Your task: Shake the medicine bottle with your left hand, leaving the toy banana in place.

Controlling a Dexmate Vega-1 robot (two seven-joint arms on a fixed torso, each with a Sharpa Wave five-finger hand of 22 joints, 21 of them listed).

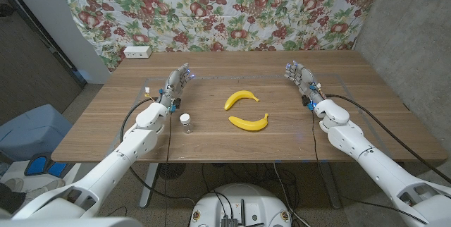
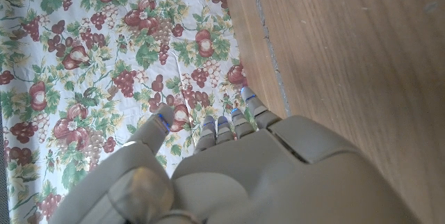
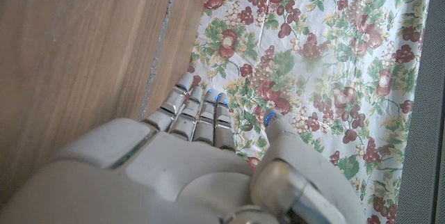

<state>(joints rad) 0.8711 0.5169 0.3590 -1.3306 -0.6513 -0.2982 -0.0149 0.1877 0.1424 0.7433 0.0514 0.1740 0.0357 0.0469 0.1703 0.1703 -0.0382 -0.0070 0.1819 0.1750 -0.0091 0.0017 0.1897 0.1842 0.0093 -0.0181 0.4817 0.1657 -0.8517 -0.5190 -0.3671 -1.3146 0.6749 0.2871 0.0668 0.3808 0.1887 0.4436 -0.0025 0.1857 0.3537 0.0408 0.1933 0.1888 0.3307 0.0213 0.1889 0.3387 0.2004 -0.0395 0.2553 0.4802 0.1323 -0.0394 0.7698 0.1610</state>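
A small clear medicine bottle point(image 1: 185, 123) with a white cap stands upright on the wooden table point(image 1: 106, 125), near the front edge. My left hand point(image 1: 178, 82) is behind it and a little to the left, apart from it, fingers straight and holding nothing. Its palm point(image 2: 278, 175) shows in the left wrist view with fingers reaching toward the flowered cloth. Two yellow toy bananas lie at the table's middle: one point(image 1: 240, 99) farther back, one point(image 1: 249, 121) nearer the front. My right hand point(image 1: 301, 79) stands open at the right, empty, its palm point(image 3: 174, 168) seen in the right wrist view.
A fruit-patterned cloth point(image 1: 232, 8) hangs behind the table. A white power strip point(image 1: 137, 53) sits at the back left corner. Black cables run along both forearms. A blue bin point(image 1: 32, 132) stands on the floor at the left.
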